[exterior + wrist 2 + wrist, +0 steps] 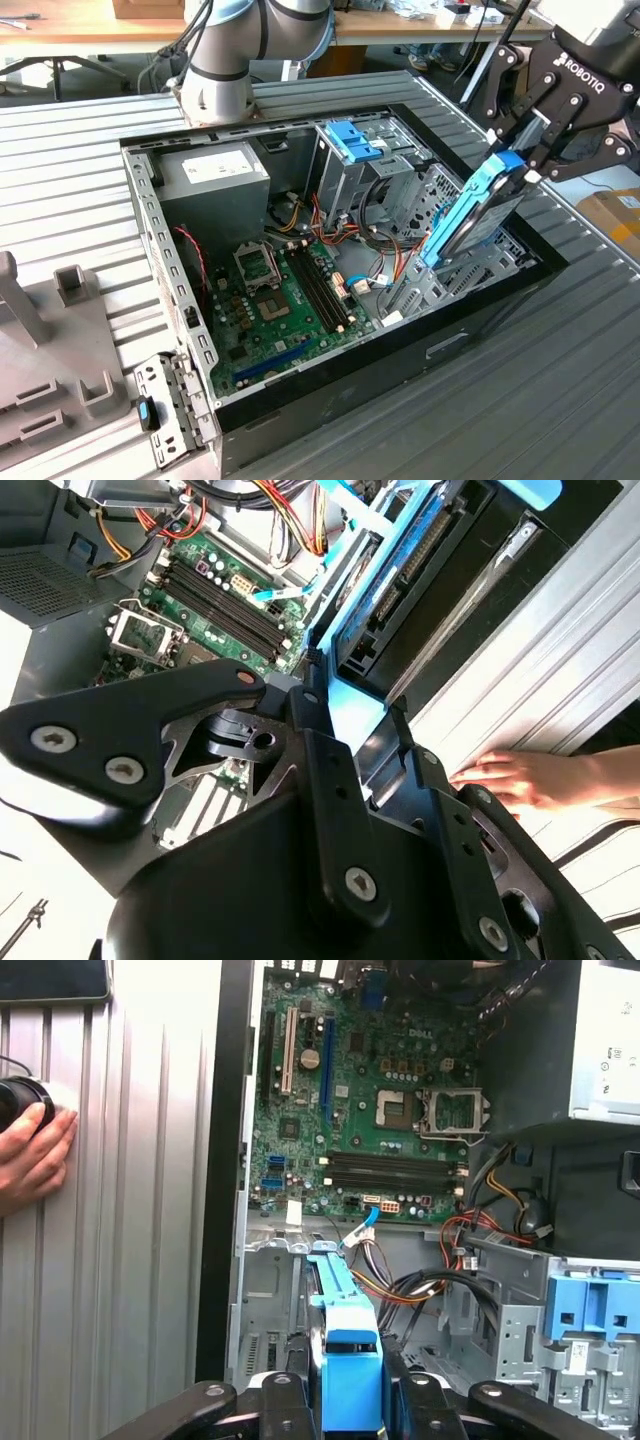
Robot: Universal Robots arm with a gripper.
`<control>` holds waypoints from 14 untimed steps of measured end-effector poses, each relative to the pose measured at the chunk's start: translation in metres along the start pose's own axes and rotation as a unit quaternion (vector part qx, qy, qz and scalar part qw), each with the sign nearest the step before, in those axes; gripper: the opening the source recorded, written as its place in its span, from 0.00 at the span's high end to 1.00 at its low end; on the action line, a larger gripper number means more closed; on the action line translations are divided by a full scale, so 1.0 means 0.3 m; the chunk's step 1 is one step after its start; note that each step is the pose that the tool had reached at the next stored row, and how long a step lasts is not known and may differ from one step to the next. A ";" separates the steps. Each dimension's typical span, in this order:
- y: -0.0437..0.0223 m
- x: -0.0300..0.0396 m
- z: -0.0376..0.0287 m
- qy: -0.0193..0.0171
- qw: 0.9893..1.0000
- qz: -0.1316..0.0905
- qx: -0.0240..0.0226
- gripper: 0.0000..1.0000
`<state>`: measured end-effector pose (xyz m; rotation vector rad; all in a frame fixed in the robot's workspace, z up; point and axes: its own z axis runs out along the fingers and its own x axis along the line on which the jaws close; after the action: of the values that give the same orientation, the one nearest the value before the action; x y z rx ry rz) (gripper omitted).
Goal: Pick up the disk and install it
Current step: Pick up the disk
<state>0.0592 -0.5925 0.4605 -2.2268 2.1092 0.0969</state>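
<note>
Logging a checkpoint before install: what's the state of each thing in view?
computer case, lying on its side, panel off.
disk, held tilted, lower end inside the computer case.
gripper, shut on the disk's blue tab end.
memory slots, empty.
person's hand, resting on the table.

You're in a robotics lab: open PC case (330, 405) on a ribbed metal surface (560, 400), robot arm (215, 80) mounted, desks (80, 25) behind.

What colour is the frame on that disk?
Bright blue rails on the disk, best in the exterior view.
</note>
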 end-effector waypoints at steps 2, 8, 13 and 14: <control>0.000 0.003 0.019 0.000 1.000 0.000 0.000 0.64; -0.001 0.005 0.034 0.000 1.000 0.000 0.000 0.64; -0.003 0.004 0.018 0.003 1.000 0.000 -0.002 0.64; -0.004 0.004 0.018 0.004 1.000 0.001 -0.004 0.64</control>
<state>0.0606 -0.5930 0.4552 -2.2342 2.1181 0.0955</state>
